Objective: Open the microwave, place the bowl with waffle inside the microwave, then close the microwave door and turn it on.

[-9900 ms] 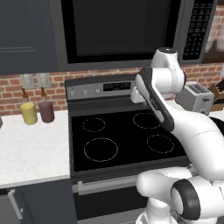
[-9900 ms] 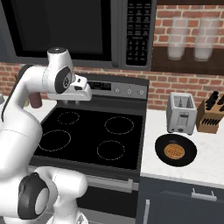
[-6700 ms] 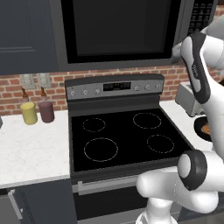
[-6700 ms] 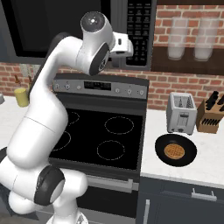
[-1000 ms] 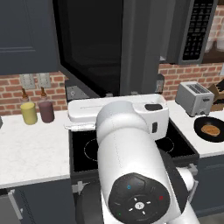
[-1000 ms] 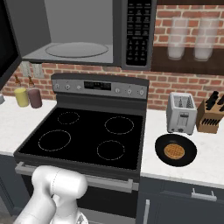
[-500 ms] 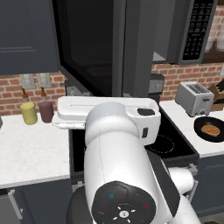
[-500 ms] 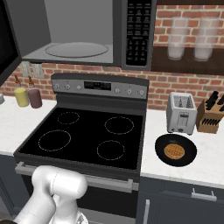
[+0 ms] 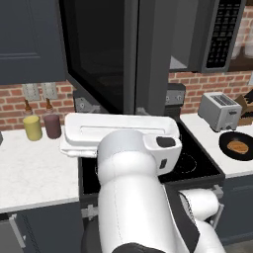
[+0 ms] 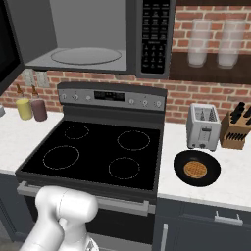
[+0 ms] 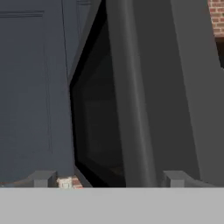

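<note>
Standing open, the microwave door [image 9: 106, 54] is swung wide to the left and the gripper [image 11: 107, 177] is spread apart before it, holding nothing.

We find the microwave [image 10: 98, 37] above the stove [image 10: 95, 152] with its cavity exposed and a round glass plate [image 10: 86, 55] lying on its floor; the keypad [image 10: 153, 32] sits at its right side. In the hand view, the two fingertips [image 11: 41, 177] stand well apart, with the door's grey edge and black window between and beyond them, not touching either. We note the bowl with waffle [image 10: 197, 168] on the white counter [image 10: 215, 186] right of the stove, just in front of the toaster [image 10: 204, 126] and near the knife block [image 10: 235, 128]. Two jars [image 10: 30, 109] stand on the counter left of the stove.
</note>
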{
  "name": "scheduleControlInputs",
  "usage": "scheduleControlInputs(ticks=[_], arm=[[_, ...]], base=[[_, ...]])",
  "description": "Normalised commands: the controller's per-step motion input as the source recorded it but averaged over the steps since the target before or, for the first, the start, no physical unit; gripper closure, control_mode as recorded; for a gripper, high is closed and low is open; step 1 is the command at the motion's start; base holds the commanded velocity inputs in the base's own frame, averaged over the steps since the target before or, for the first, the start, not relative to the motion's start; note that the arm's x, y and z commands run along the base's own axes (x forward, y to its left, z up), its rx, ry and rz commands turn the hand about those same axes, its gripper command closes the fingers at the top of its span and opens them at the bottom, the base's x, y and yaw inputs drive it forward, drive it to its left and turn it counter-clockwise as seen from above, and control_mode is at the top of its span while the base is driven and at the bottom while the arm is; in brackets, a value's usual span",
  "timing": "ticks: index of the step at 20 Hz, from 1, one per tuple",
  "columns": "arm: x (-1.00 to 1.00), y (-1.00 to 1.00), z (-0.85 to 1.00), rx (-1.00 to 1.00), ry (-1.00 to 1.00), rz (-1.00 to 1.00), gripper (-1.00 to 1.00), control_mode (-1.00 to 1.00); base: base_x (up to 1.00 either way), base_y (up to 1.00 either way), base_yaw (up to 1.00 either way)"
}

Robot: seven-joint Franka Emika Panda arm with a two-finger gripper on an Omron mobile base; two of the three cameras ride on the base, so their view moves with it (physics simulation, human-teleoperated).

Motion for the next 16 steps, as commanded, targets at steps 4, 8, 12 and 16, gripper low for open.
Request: scheduleControlInputs(ticks=[4,8,12,16], arm=[[-0.91,-0.13,-0.26,0.00,-0.25,0.00,-1.00,-1.00],[-1.00,-0.34,0.00,0.03,-0.31,0.00,-1.00,-1.00],[-0.96,-0.45,-0.01,0.04,-0.22,0.00,-1.00,-1.00],[-0.10,-1.00,0.02,0.14,0.00,0.00,-1.00,-1.00]], base=[[0.00,0.00,0.00],[0.00,0.00,0.00],[0.00,0.00,0.00],[0.00,0.00,0.00]])
